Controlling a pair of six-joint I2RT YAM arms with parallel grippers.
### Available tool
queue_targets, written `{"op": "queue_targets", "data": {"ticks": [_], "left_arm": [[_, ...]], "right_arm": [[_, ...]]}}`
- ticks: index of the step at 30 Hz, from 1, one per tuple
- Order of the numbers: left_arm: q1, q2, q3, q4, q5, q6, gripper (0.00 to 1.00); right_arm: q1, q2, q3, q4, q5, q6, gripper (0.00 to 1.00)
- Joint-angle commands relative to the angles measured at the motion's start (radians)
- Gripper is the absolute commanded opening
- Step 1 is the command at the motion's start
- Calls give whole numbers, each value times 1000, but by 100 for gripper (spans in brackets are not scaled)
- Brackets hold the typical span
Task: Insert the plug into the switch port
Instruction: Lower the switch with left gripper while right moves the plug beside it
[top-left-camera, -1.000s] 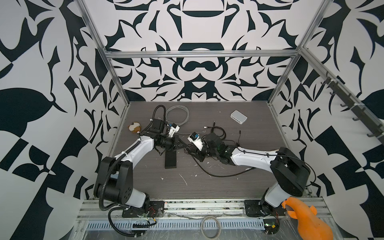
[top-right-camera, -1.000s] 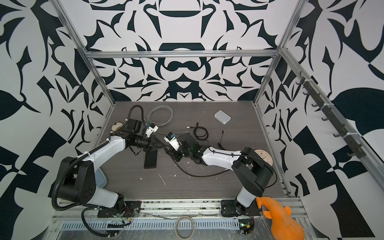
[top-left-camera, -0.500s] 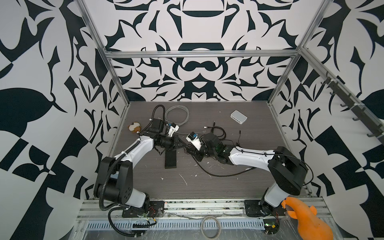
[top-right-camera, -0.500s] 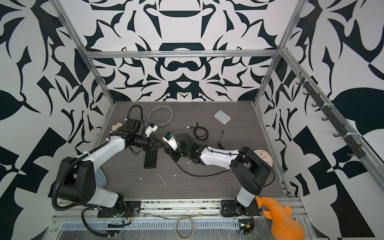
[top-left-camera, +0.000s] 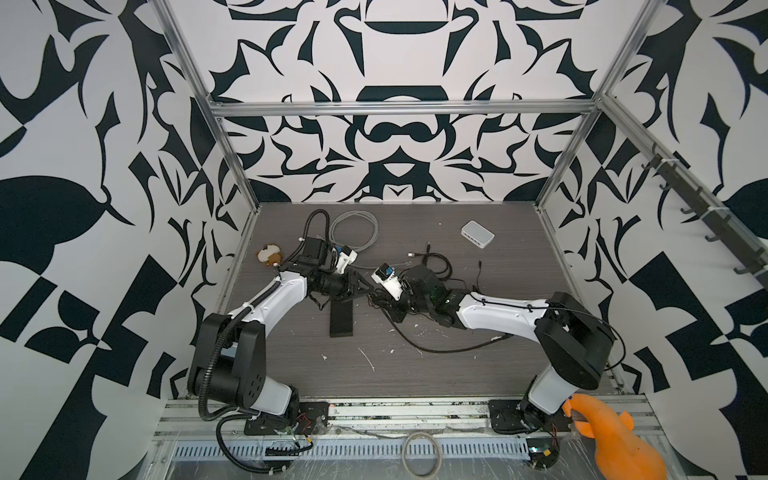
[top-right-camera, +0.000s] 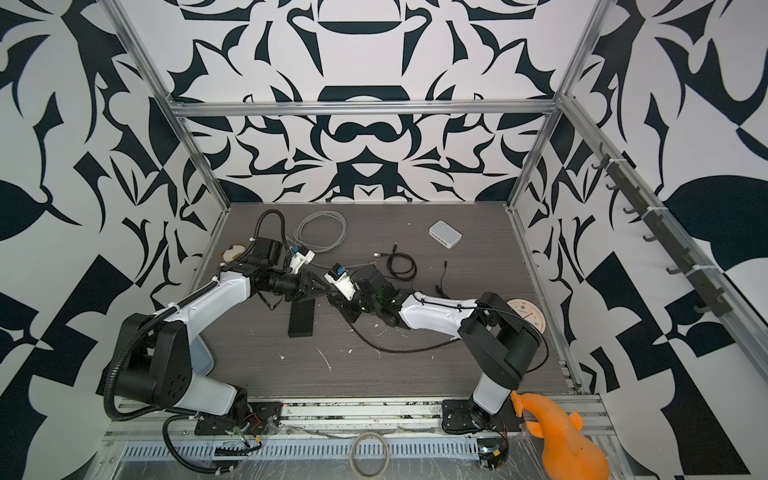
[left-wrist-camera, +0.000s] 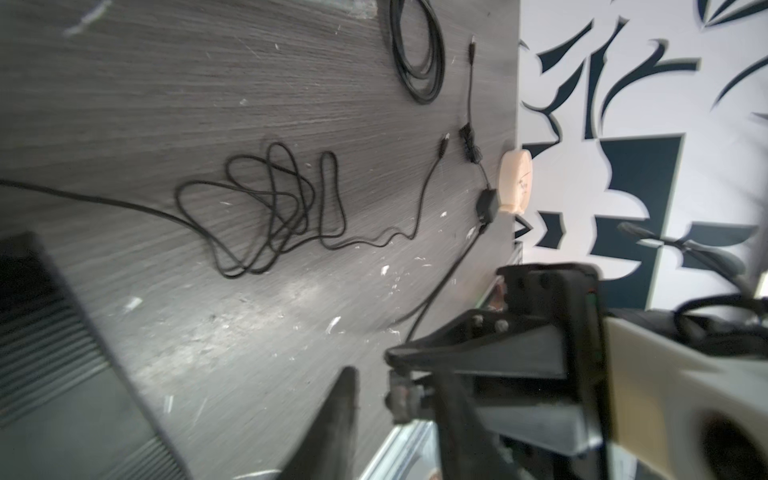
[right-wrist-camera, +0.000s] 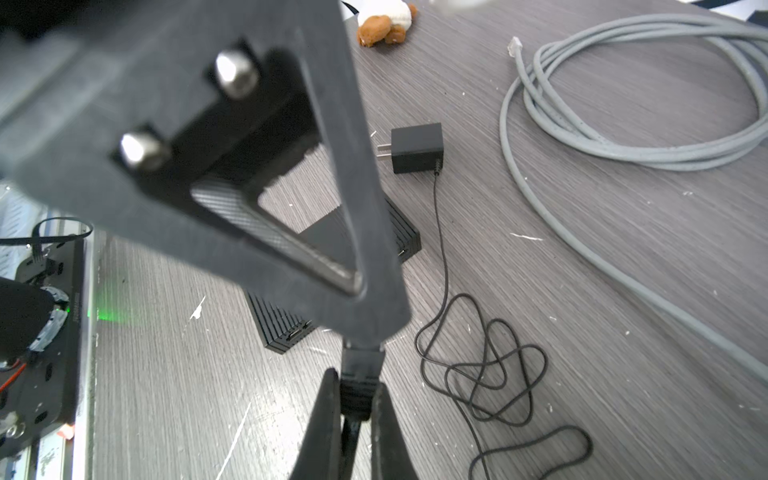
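– While the plug sits clamped in my right hand, nose up in the air, well clear of the port end of the black ribbed box that I take for the switch, it's not in yet. Looks lifted off the tabletop, and it seems to point alongside the box rather than into the port on that end face. Tips for seating it?

– What's your left hand doing?

– It's right there, fingers parted, gripping nothing. One fingertip sits at the plug's nose, touching or just in front, can't tell.

– Then I'd use it. That box looks light and loose, so my guess is it skates when pushed. Park the left hand against its far end as a backstop. Swing the right wrist until the plug runs square to the end face, drop to port height, creep in straight. If it snags, back off and re-aim, don't lean on it.

– Fair. I'll also mind the thick black cable trailing from the plug and the thin tangled lead lying near the box, so neither drags things sideways.
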Motion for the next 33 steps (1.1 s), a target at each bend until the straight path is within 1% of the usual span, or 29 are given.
{"op": "queue_targets", "data": {"ticks": [1,3,5,7,8,10,13,15,21,28,33], "left_arm": [[22,1,18,-58,-103,-9,52],[60,-8,17,-89,-168,-22,57],[117,-22,3,-110,-230,-47,58],[166,-37,-21,-132,-334,-72,59],[183,-41,-36,-139,-356,-81,60],[211,-45,-70,-139,-360,-96,60],[212,-28,-96,-149,-364,-96,60],[211,-15,-107,-152,-365,-93,59],[196,33,-107,-136,-345,-80,59],[130,102,-85,-134,-377,-78,59],[124,138,-71,-148,-380,-60,56]], "right_arm": [[6,35,46,-38,-38,-74,0],[5,68,70,-92,-54,-108,0],[12,100,87,-132,-64,-137,0],[28,123,115,-190,-58,-176,0],[36,132,129,-222,-51,-196,0],[66,155,161,-306,-27,-246,0],[100,194,208,-408,7,-302,0],[117,215,223,-433,22,-323,0],[150,260,257,-450,46,-379,0],[155,296,316,-475,64,-444,0],[169,319,359,-499,88,-508,0]]}}
